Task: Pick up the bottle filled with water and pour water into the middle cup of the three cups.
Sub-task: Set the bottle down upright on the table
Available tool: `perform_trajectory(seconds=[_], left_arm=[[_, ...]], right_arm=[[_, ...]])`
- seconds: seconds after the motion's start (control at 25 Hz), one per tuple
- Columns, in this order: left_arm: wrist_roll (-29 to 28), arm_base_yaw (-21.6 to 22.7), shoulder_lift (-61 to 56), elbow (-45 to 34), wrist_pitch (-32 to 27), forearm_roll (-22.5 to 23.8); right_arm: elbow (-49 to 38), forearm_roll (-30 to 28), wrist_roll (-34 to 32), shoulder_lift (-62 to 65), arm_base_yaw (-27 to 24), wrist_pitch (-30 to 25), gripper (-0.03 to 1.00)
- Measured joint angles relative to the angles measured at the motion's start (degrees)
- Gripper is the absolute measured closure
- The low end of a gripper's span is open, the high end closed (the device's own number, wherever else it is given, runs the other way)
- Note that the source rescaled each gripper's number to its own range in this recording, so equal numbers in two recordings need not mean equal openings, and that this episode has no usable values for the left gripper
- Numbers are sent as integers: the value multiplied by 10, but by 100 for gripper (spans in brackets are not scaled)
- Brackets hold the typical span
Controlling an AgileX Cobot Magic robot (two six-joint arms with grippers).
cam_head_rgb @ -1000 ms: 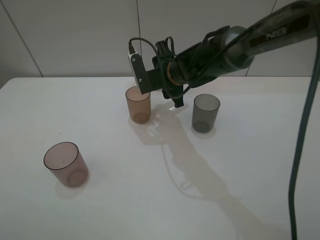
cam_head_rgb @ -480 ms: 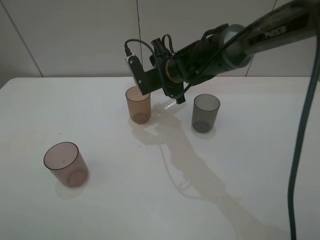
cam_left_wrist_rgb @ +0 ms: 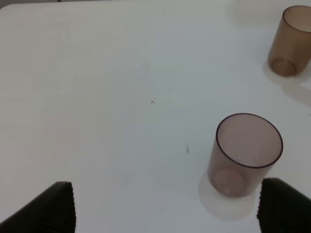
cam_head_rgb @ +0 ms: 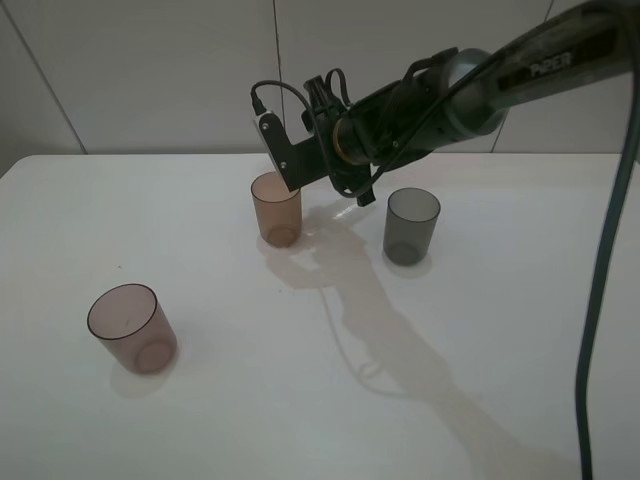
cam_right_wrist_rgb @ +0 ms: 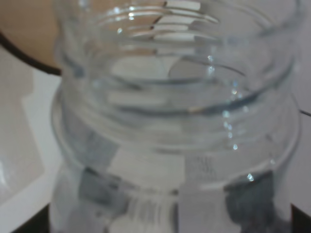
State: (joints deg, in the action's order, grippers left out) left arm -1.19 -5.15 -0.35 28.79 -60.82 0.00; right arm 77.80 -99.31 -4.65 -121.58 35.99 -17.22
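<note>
Towards the front-left corner of the worktop (cam_head_rgb: 220,400) stands the mauve cup (cam_head_rgb: 132,328), upright and untouched. The left jaws hover over that stretch, spread wide with nothing between them, so that arm is taking no part.

Further right, close to the far edge and about midway along it, is the middle cup (cam_head_rgb: 276,210), amber and upright. This is where the change is. Over the last second the right arm (cam_head_rgb: 440,100) has rolled its wrist and lifted slightly above the cup's rim, and the lower tip of its jaws now sits higher off the worktop than it did. In the last half second it has barely shifted. The right jaws are closed on the body of the bottle (cam_right_wrist_rgb: 175,126), whose open threaded neck fills the wrist view, with the amber rim just beyond it.

I judge that the pour is under way or just ending, since the bottle's mouth is held at the right cup. The bottle is too clear to make out from the high camera, so I cannot tell whether water is running or how much has gone in.

To the right, well apart from the amber one and also near the far edge, the grey cup (cam_head_rgb: 411,226) stands clear of the arm.
</note>
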Motion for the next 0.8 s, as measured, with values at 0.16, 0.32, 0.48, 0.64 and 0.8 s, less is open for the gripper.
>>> perform_trajectory(seconds=[0.16, 0.32, 0.48, 0.64, 0.8], left_arm=[[0, 0, 0, 0, 0, 0], [0, 0, 0, 0, 0, 0], [0, 0, 0, 0, 0, 0], [0, 0, 0, 0, 0, 0], [0, 0, 0, 0, 0, 0]], right_arm=[[1, 0, 17, 0, 0, 0, 93], [18, 0, 23, 0, 0, 0, 93], [34, 0, 25, 0, 0, 0, 93], [43, 0, 32, 0, 0, 0, 93], [46, 0, 62, 0, -1, 0, 93]])
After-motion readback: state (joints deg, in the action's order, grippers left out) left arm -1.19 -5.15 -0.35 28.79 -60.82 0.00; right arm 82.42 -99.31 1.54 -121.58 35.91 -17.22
